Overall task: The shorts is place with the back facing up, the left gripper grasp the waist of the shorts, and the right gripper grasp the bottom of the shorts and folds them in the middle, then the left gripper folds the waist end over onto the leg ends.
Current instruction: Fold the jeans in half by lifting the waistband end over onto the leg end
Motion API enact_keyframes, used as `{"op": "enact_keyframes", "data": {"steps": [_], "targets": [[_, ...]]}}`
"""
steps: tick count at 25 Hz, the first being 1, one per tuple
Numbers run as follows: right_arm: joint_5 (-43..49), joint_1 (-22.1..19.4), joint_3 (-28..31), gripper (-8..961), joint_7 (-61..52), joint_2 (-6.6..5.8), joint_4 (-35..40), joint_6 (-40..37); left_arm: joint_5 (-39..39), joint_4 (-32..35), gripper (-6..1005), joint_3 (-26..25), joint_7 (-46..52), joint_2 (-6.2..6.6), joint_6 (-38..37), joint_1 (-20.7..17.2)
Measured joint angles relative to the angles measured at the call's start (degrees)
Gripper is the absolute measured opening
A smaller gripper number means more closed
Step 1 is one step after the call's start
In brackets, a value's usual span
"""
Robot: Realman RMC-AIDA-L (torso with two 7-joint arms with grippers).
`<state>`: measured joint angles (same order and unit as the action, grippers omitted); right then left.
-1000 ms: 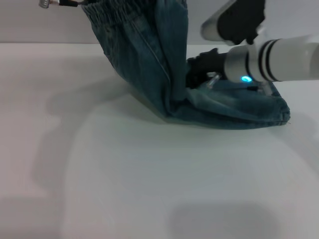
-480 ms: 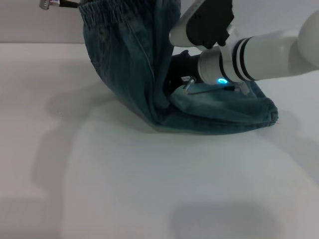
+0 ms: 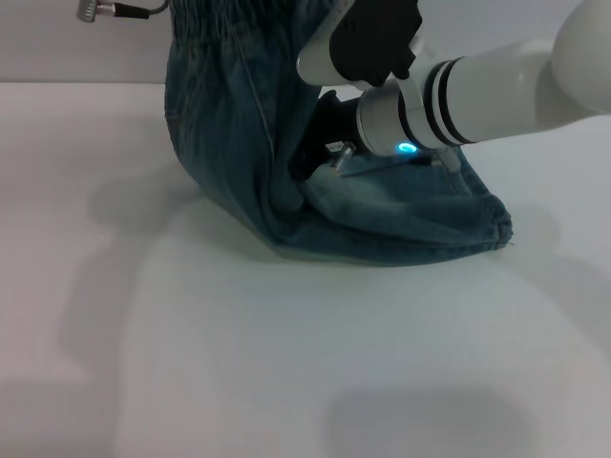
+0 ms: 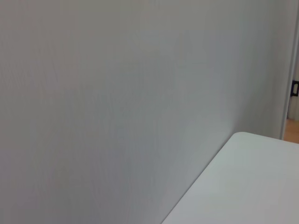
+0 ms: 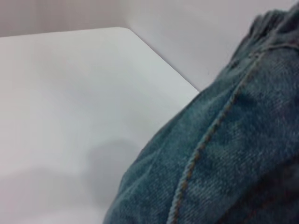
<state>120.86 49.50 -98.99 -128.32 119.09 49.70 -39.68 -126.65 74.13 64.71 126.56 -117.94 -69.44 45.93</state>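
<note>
Faded blue denim shorts [image 3: 239, 124] hung by gathered elastic waist [image 3: 220, 14] from left gripper [image 3: 151, 8], ready to swing over straight leg hems [image 3: 449, 229] resting on white table [image 3: 286, 363]. Right gripper [image 3: 320, 148] tucked into the fold, likely anchoring the crease. Left fingers nearly closed, finger state of right impossible to tell.

The head camera looked forward and down over the white table [image 3: 286, 363], with the shorts [image 3: 239, 143] in the upper middle of its frame and the wall along the top edge. The left wrist camera faced a plain wall, catching only a table corner [image 4: 252, 182] at its lower right. The right wrist camera sat very near the denim [image 5: 224, 154], which filled its lower right. All 3 views shared the table and wall; 2 shared the shorts.
</note>
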Motion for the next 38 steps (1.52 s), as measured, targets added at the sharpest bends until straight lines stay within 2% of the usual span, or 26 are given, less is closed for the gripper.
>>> {"op": "enact_keyframes", "data": {"steps": [7,13,20,30,38], "targets": [[0.0,-0.88,0.36,595,0.0,-0.01,-0.43,-0.29,0.0,-0.67,58,0.37,-0.14,0.0,0.4,-0.27],[0.2,-5.12,1.83,595,0.0,-0.25,-0.52,0.0,0.0,-1.71,72,0.7,-0.81,0.08,1.5,-0.99],[0.53,-9.71,8.39,595,0.15,-0.47,-1.13,1.66,0.01,-2.96,89,1.83,-0.88,-0.01,2.92,-1.48],[0.22,-19.78,21.69,595,4.18,-0.48,6.69,12.16,0.79,-3.92,112,7.11,0.03,-0.39,3.57,-0.51],[-0.12,-22.74,25.22,594,4.25,-0.35,8.14,15.25,1.93,-4.11,131,13.55,3.55,-0.46,9.47,-0.24]]}}
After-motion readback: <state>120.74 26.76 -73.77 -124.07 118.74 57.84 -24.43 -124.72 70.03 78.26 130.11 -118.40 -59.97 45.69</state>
